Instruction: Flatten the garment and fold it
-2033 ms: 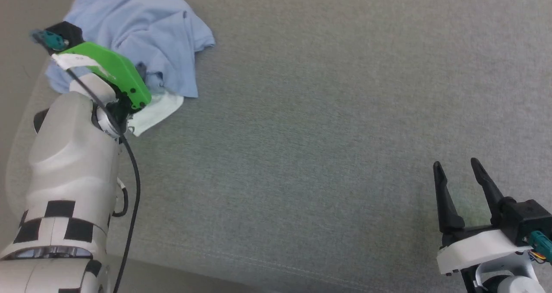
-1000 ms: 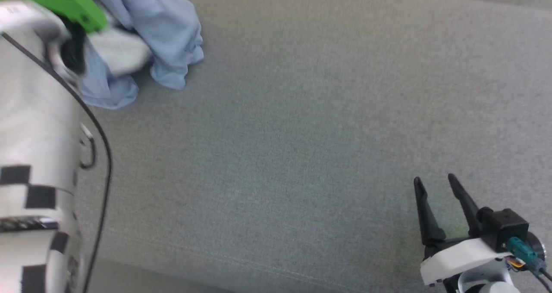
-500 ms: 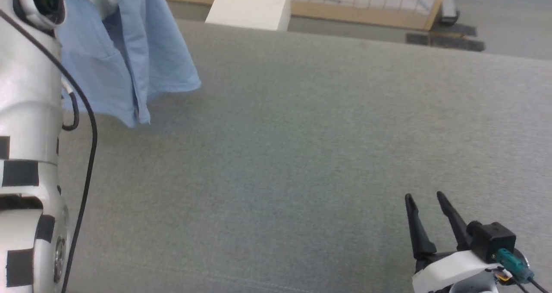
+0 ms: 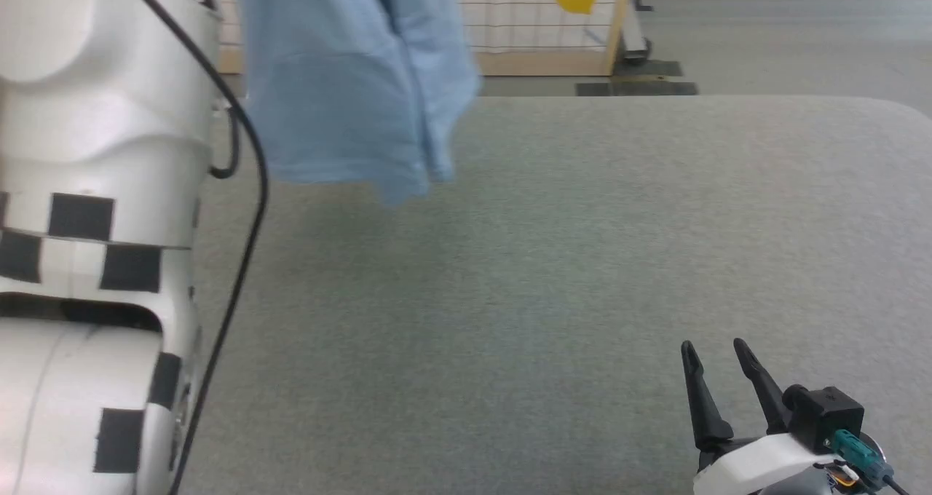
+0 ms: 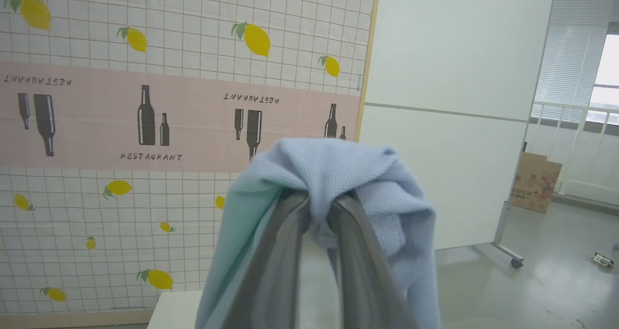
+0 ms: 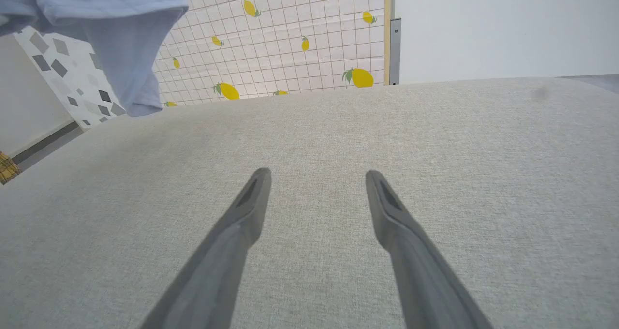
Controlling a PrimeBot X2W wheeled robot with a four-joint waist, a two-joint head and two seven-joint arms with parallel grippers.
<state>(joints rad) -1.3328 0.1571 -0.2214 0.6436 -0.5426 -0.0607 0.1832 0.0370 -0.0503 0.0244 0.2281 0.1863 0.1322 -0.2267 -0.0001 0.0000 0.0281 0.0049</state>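
garment (image 4: 349,102) hangs above the far left of the grey table (image 4: 546,262), held high probably so its weight pulls it straight. left gripper (image 5: 319,208) is clamped on a fold; right gripper (image 4: 714,345) waits over the table's near right corner, jaws apart, empty.

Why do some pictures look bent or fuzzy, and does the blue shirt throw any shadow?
Right wrist view: the wide lens bows the grey surface into a hump. Left wrist view: the left tool, shut on the shirt, is blurred close up, the lemon-print wall sharp. Head view: even light, a faint shadow beneath the hanging shirt.
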